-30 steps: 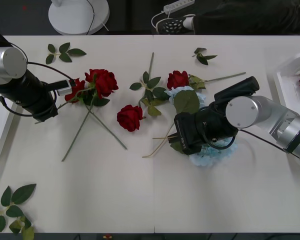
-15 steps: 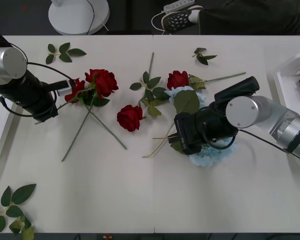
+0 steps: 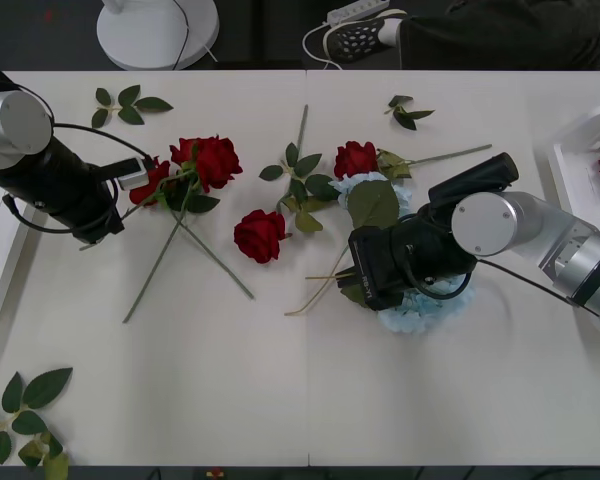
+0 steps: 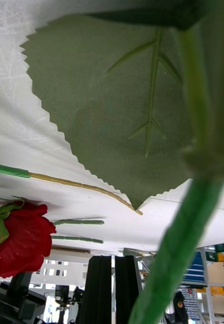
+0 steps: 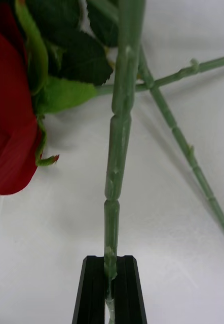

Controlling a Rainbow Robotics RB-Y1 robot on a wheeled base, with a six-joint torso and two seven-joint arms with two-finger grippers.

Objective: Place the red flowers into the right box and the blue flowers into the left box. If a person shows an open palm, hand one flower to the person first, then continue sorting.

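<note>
Your left pincer [image 5: 110, 288] is pinching the thin green stem of a red rose [image 3: 208, 160] low on its length, so the bloom hangs free of the black fingers while it lies on the table [image 3: 230, 390] at your left. Your right pincer [image 4: 113, 286] is pressed together by a stem under a broad serrated leaf of the blue flower [image 3: 412, 305], mid-table; whether it grips that stem, you cannot tell. The rose is deep red, tightly petalled, with small green leaves. One rose already sits in the right box [image 3: 570, 160].
</note>
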